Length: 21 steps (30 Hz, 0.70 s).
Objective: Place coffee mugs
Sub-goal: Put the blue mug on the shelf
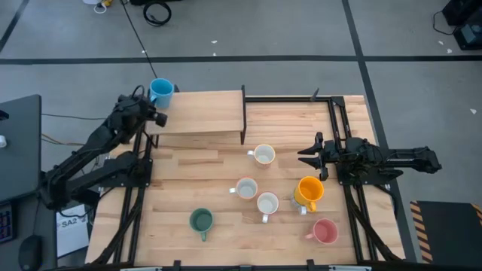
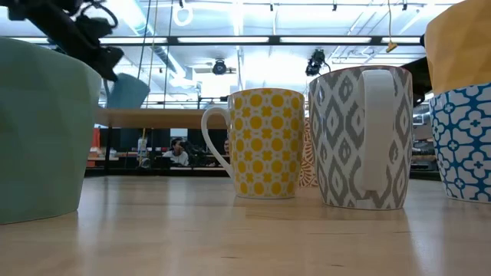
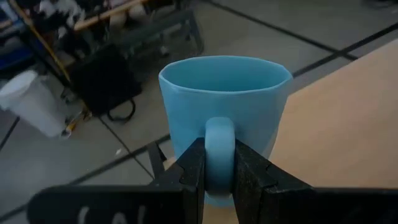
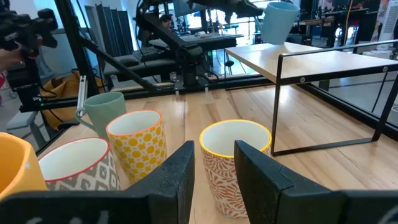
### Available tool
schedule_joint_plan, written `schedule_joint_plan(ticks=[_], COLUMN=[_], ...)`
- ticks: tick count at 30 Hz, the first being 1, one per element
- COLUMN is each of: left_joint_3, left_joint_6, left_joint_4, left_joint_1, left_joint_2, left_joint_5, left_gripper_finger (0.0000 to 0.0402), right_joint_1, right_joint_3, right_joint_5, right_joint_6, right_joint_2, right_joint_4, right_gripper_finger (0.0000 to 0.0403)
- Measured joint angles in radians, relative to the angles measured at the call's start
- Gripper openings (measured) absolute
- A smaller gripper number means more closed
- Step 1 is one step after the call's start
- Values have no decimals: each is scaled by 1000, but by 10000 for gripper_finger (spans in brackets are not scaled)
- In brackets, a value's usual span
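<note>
At the wooden shelf's far left corner, the left gripper has its jaws clamped on the blue mug's handle; the high view shows the right gripper, jaws apart, near the orange mug.

1. The blue mug, clamped by its handle in the left gripper, looks like smooth matt ceramic.
2. Beside it, the raised shelf is pale smooth wood on thin black metal legs.
3. The table is jointed wood, perhaps lightly varnished.
4. Ahead of the right gripper, the patterned mug is glazed.
</note>
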Motion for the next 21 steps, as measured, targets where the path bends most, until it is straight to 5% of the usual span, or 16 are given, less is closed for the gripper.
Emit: schedule_joint_plan(ticks=[21], left_joint_3=[2], left_joint_6=[-21], left_joint_4=[-37], left_joint_1=[109], left_joint_2=[36], left_joint_5=[67], left_gripper_finger=[65], right_joint_1=[0], right_joint_3=[0], right_joint_5=[0], right_joint_6=[0], right_joint_2=[0], right_joint_4=[0], right_gripper_finger=[119])
